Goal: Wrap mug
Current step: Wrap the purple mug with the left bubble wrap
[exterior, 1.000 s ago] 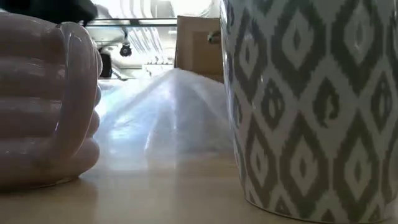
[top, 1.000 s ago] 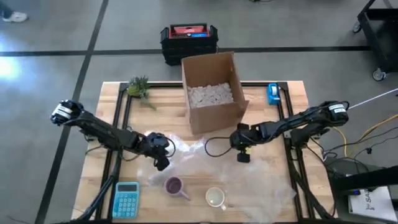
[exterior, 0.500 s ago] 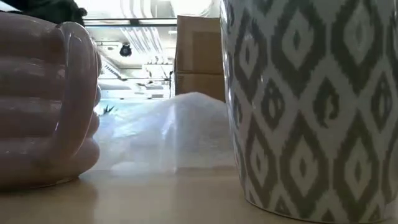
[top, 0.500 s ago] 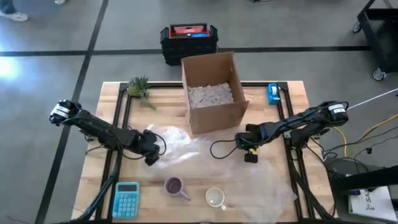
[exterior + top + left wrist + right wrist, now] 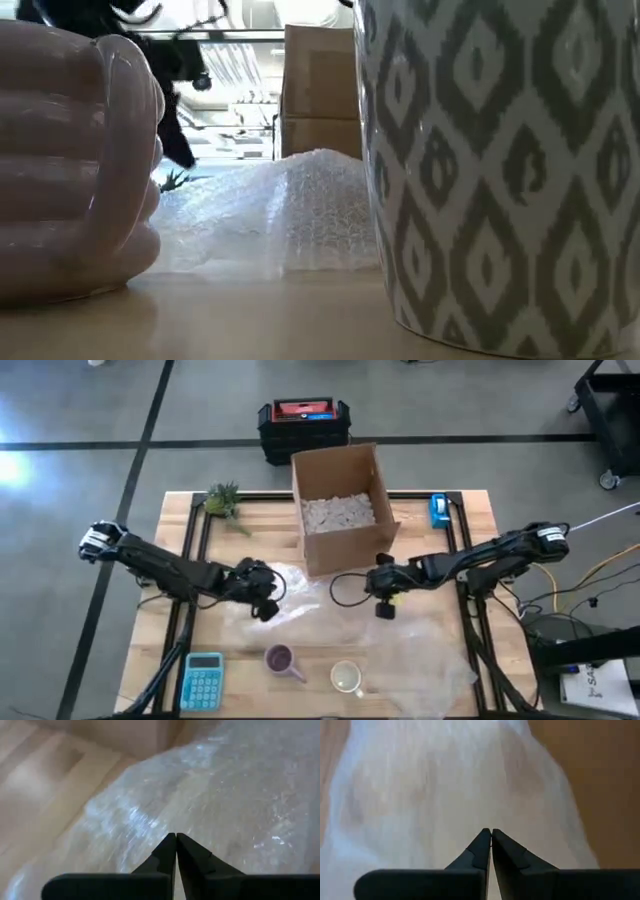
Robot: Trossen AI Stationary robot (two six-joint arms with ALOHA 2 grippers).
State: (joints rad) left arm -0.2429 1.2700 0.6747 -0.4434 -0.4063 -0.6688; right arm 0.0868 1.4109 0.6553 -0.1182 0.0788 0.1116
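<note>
The wooden table [image 5: 180, 525] carries a cardboard box [image 5: 340, 505] at the back, and in front of it a sheet of bubble wrap [image 5: 340, 625] lies spread and rumpled across the middle. Nearer the front edge stand two mugs, just clear of or on the sheet's front border: a purple mug [image 5: 280, 659] and, to its right, a patterned mug [image 5: 347, 678]. In the low view they fill the foreground, with the wrap heaped behind them.

Both arms work at the sheet's back edge. The left gripper [image 5: 262, 603] is low over the left corner, its fingers [image 5: 165, 851] pressed together above the wrap with nothing between them. The right gripper [image 5: 383, 603] is at the right part of that edge, near the box, its fingers [image 5: 482, 847] likewise closed tight with nothing between them and the film lying below.

The step in hand looks like spreading and flattening the sheet on the table. To do it well, both grippers should work the film evenly and travel together, keeping the edge taut so it does not bunch. The edge should be kept clear of the mugs rather than drag against them, since a snag could tip a mug over.
</note>
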